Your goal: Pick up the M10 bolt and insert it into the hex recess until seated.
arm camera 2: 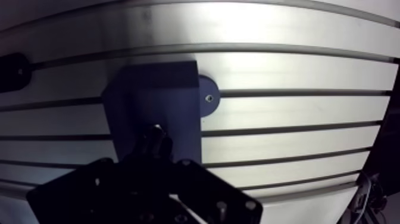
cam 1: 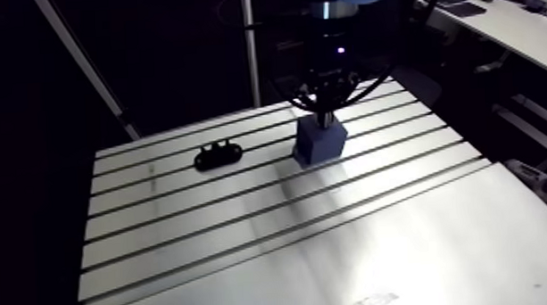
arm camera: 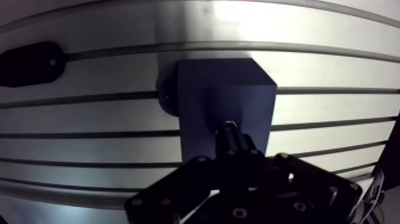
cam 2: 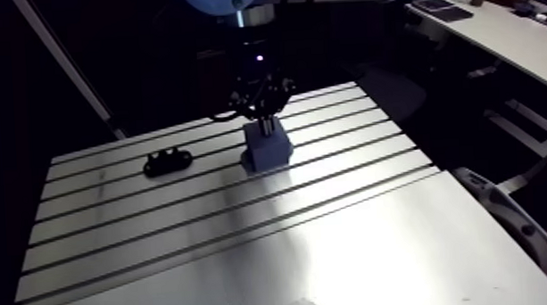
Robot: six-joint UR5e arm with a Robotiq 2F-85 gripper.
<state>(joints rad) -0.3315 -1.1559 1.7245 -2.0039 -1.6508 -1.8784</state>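
The bolt [cam 1: 325, 119] hangs just under the gripper [arm camera: 228, 130], whose fingers are pinched nearly closed on it, tip at the top of the block [arm camera: 202, 83] directly below. Insertion appears under way; next, a straight downward push until seated.

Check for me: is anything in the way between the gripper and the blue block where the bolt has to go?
Nothing visible. The gripper hangs right over the top face of the blue block. The black part lies apart from it on the table, off to one side. I cannot make out the bolt or the recess.
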